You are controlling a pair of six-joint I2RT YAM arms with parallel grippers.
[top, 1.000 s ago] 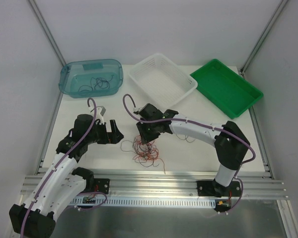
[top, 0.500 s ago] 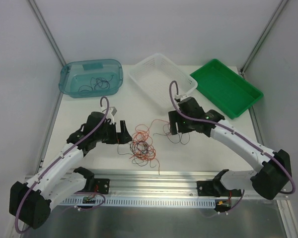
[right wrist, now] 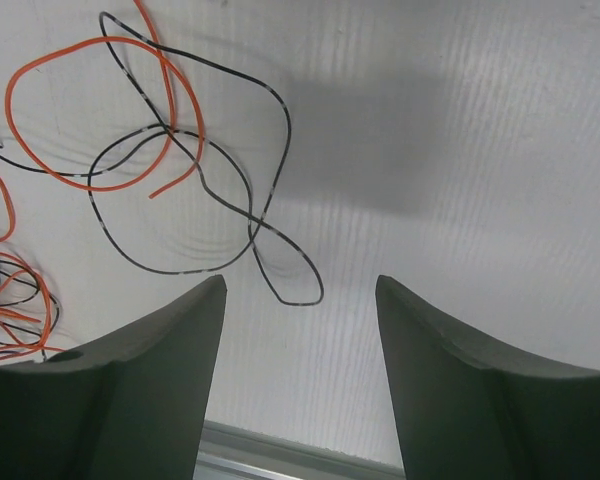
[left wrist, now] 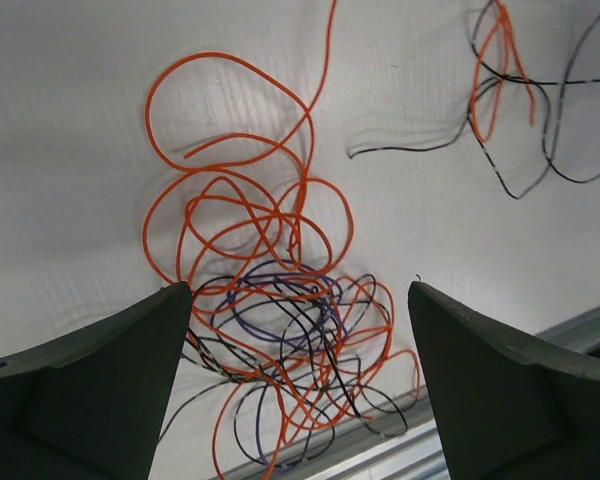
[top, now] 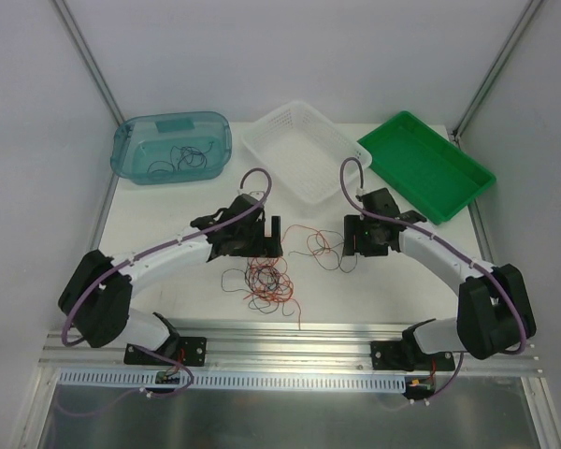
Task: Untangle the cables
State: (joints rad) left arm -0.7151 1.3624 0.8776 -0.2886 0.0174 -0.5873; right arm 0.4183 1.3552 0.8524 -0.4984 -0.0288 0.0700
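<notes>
A tangle of thin orange, black and purple cables [top: 266, 283] lies near the table's front edge. It fills the left wrist view [left wrist: 280, 320]. A smaller loose clump of black and orange cables [top: 325, 248] lies to its right and shows in the right wrist view [right wrist: 170, 160]. My left gripper [top: 259, 243] is open and empty, just above and behind the big tangle [left wrist: 300, 290]. My right gripper [top: 366, 245] is open and empty, right of the small clump, with one black loop [right wrist: 290, 270] near its fingertips.
A blue tub [top: 171, 146] with dark cables inside stands at the back left. A white basket [top: 305, 152] stands at the back middle and a green tray [top: 426, 165] at the back right. An aluminium rail [top: 290, 335] runs along the table's front edge.
My left gripper has swung right to just behind the big tangle. My right gripper has pulled away to the right, and a small clump of cables now lies apart from the tangle.
</notes>
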